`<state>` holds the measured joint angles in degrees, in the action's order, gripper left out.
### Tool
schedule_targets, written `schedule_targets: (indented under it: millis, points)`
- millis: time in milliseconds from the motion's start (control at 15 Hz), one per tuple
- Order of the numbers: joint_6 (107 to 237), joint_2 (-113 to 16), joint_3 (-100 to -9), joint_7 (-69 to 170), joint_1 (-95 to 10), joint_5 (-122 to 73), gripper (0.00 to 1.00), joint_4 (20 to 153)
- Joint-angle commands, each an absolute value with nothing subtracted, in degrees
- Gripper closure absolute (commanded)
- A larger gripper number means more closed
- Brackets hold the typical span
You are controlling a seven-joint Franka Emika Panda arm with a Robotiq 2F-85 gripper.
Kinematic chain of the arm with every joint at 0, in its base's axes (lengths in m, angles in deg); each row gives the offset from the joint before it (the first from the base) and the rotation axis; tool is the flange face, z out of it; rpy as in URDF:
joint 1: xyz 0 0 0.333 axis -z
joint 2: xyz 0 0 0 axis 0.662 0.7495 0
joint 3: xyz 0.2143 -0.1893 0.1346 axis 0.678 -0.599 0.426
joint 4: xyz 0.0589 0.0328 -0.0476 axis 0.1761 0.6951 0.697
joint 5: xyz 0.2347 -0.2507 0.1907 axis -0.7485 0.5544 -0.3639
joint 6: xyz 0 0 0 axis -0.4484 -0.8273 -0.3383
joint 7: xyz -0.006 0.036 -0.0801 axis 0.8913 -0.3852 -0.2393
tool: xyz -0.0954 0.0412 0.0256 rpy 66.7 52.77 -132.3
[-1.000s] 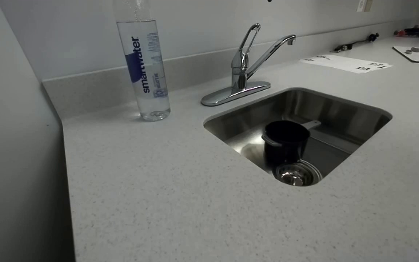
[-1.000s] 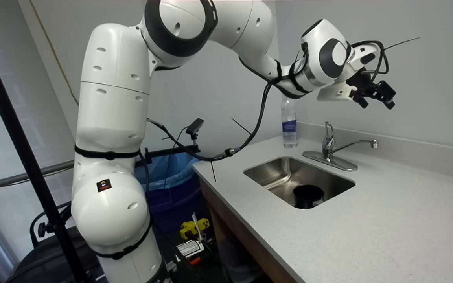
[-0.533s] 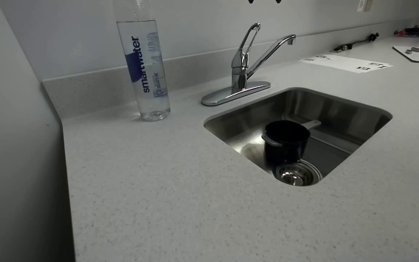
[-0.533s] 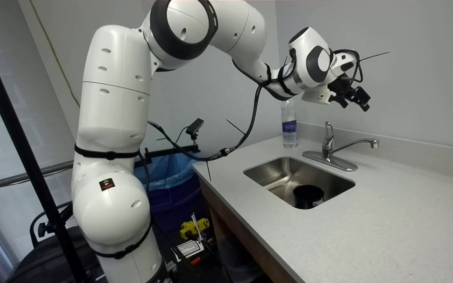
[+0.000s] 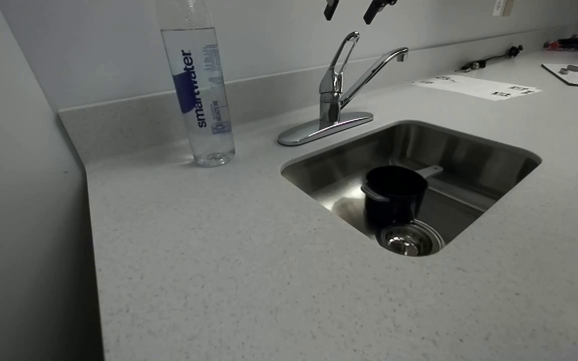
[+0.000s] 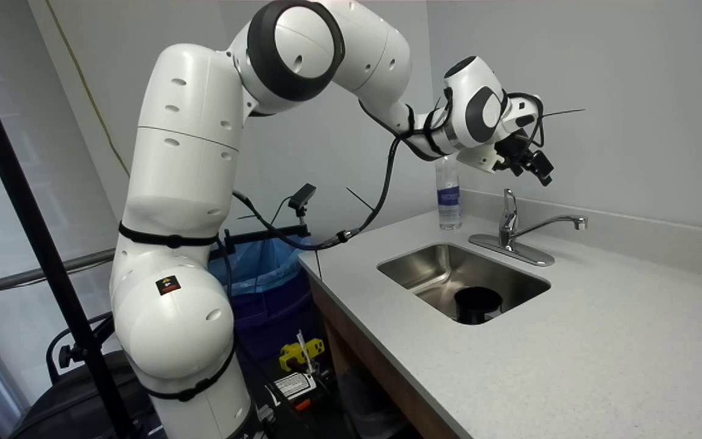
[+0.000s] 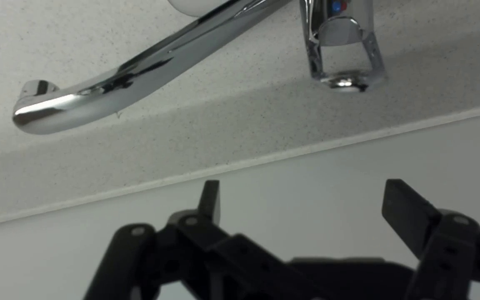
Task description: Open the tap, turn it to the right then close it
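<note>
The tap is silver, with a raised loop lever, an angled spout and an oval base plate, seen in both exterior views (image 5: 330, 108) (image 6: 507, 235). In the wrist view the tap's spout (image 7: 148, 79) runs to the left and its lever loop (image 7: 346, 77) is at the upper right. My gripper (image 7: 301, 191) is open with nothing between its black fingers. In both exterior views the gripper (image 5: 349, 14) (image 6: 532, 177) hangs above the lever, apart from it. In the wrist view the fingertips lie over the wall, below the lever in the picture.
A water bottle (image 5: 201, 100) stands left of the tap, partly behind the arm in an exterior view (image 6: 448, 198). A sink (image 5: 469, 155) in front of the tap holds a dark pot (image 5: 394, 200). A backsplash (image 7: 240, 133) and wall are behind. Paper (image 5: 474, 86) lies on the counter.
My gripper has come down and moved toward the tap's lever; both fingertips now show above it. The fingers stay open. The tap, bottle and pot have not moved.
</note>
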<state>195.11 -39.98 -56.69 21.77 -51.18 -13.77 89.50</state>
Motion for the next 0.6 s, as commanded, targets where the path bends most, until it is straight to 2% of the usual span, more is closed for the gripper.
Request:
schedule_targets:
  millis: [0, 533]
  points:
    - [193.82, -38.73, -56.53, 23.19, -51.53, -17.22, 0.00, 88.24]
    - [190.90, -40.94, -53.78, 25.98, -50.91, -23.16, 0.00, 92.31]
